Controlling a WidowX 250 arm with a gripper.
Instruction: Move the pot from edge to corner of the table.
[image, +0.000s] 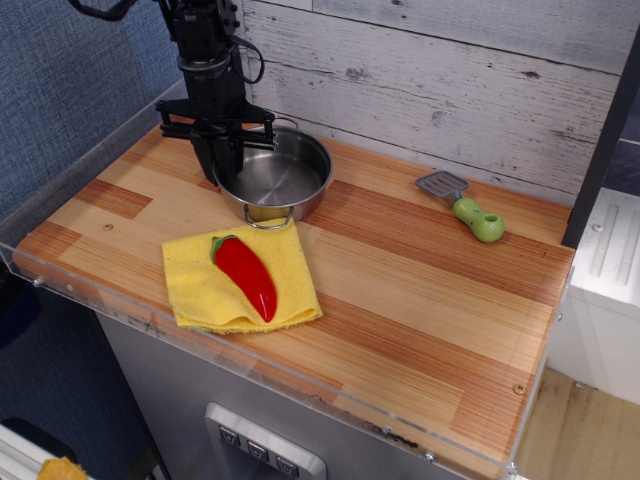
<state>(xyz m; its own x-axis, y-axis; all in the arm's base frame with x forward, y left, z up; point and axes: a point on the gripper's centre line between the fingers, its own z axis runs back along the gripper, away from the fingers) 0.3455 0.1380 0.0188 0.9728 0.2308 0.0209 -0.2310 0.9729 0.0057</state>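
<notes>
The shiny steel pot (280, 172) sits at the back left of the wooden table (420, 270), near the wall and just behind the yellow cloth. One wire loop handle points toward the cloth. My black gripper (222, 165) comes straight down onto the pot's left rim, with its fingers closed over the rim. The pot looks level and seems to rest on the wood.
A yellow cloth (205, 285) with a red pepper (248, 275) on it lies in front of the pot. A green-handled spatula (465, 205) lies at the back right. A clear acrylic rim (60, 175) edges the table. A plank wall stands behind.
</notes>
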